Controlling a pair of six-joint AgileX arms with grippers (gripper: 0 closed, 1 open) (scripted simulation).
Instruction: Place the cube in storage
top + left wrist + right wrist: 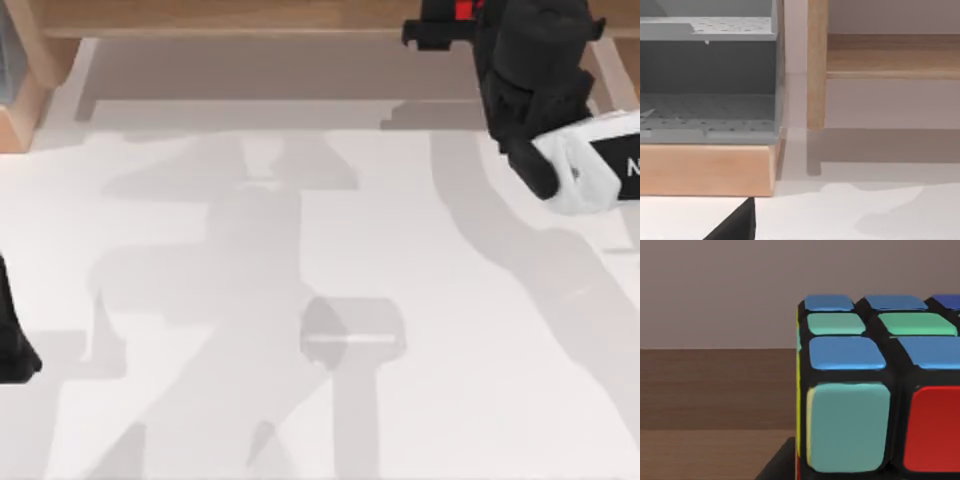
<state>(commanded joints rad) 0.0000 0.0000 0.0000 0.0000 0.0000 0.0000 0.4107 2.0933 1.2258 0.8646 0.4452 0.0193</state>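
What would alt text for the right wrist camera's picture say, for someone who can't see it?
A puzzle cube seen very close, with blue, green, pale teal and red stickers on a black grid and a yellow edge along one side. Behind it are a brown wooden surface and a plain grey-brown wall.

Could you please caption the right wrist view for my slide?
Close-up of the cube, with blue, green and red stickers, before a brown wooden surface.

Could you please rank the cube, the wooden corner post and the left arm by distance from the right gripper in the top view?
1. cube, at the right gripper, far right.
2. wooden corner post, far left corner.
3. left arm, left edge, nearer side.
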